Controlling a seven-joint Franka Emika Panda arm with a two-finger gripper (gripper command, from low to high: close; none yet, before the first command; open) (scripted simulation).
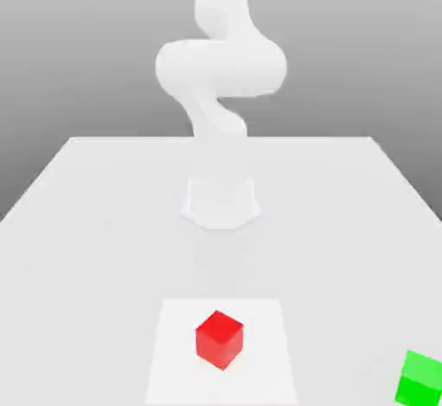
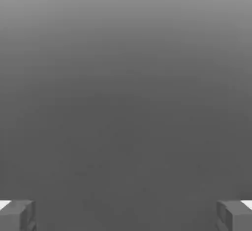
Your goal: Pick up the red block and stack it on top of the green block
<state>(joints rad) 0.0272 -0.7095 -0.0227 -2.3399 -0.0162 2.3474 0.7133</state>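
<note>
White table (image 1: 104, 223) is filling the exterior view, arm (image 1: 220, 67) standing at its far side. Red block (image 1: 218, 339) is sitting on a lighter patch near the front; green block (image 1: 420, 378) is sitting well apart toward the exterior view's right. Gripper (image 2: 126, 215) is holding its fingers (image 2: 17, 215) spread wide, gripping nothing.

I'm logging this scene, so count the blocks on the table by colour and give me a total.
Red block: 1
Green block: 1
Total: 2
</note>
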